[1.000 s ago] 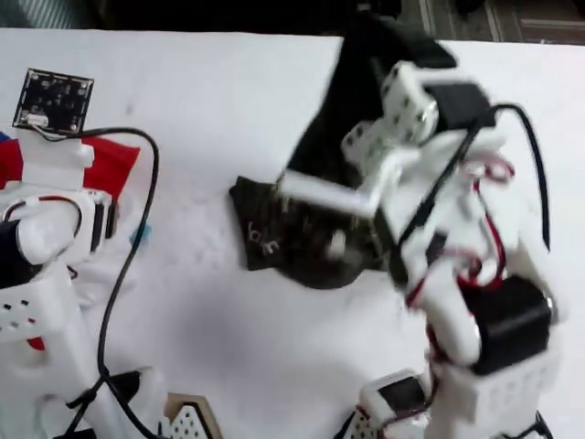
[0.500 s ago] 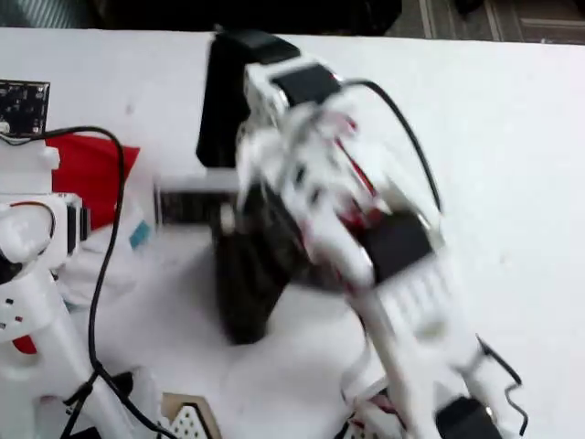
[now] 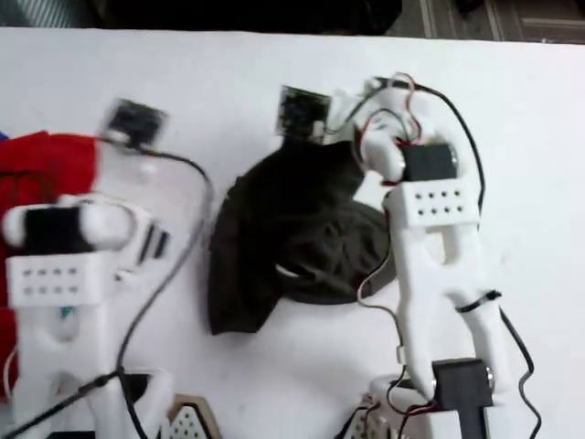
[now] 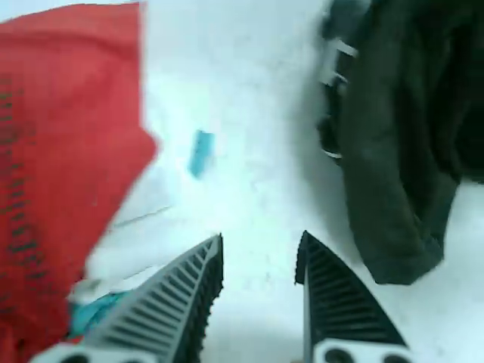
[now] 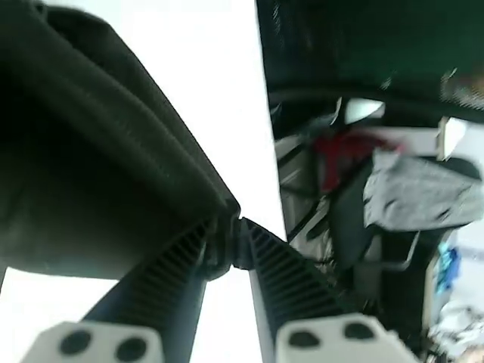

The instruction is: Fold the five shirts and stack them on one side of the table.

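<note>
Well left of the crumpled black fabric shirt (image 3: 283,238): a loose red fabric shirt (image 3: 46,174), bunched at the edge of the white table (image 3: 512,110). Probably parked there to mark the stacking side. Closer in, between red cloth and black shirt, a small teal patch on a white shirt lying partly under the red one.

Just left of the black shirt, the left gripper (image 4: 261,238). Hangs over bare table with ribbed jaws spread wide and nothing between them. Seems placed to pin or catch the near hem once the cloth comes across.

At the black shirt's far edge, the right gripper (image 5: 231,227). Pinches tight on a doubled ridge of the dark cloth, holding that edge up, presumably to carry it over the rest of the garment.

Judging by the rumpled heap, barely into this fold; wants flattening before any stacking.
</note>
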